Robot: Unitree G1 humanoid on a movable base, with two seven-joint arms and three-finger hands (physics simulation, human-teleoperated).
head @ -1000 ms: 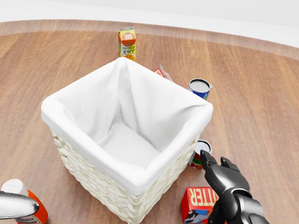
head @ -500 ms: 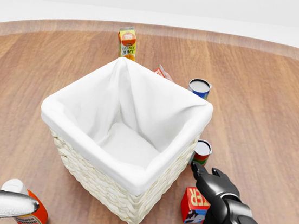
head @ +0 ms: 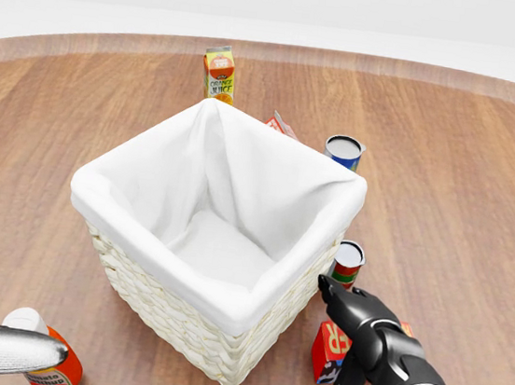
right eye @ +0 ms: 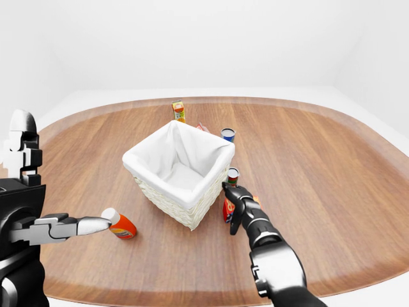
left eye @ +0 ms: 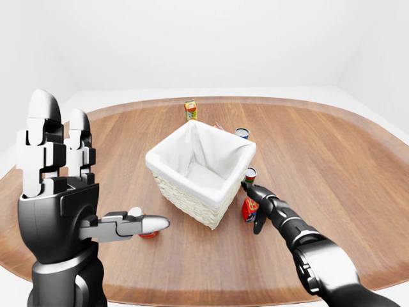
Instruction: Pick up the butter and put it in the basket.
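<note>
Head view: the right hand (head: 352,340), fingers spread and holding nothing, sits over the red butter box (head: 326,349) just right of the basket (head: 225,306). Reaching step; next, close round it and lift.

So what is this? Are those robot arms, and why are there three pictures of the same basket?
Yes, it is a robot in a computer game-like world. All three pictures come from cameras on its head: one looks down, two are its eyes. On the wooden table stands a white-lined basket. Around it lie an orange juice carton, a blue can, a small can and an orange bottle. The right robot hand reaches over a red butter box, fingers open, not holding it yet. The left robot hand is raised, open and empty.
</note>
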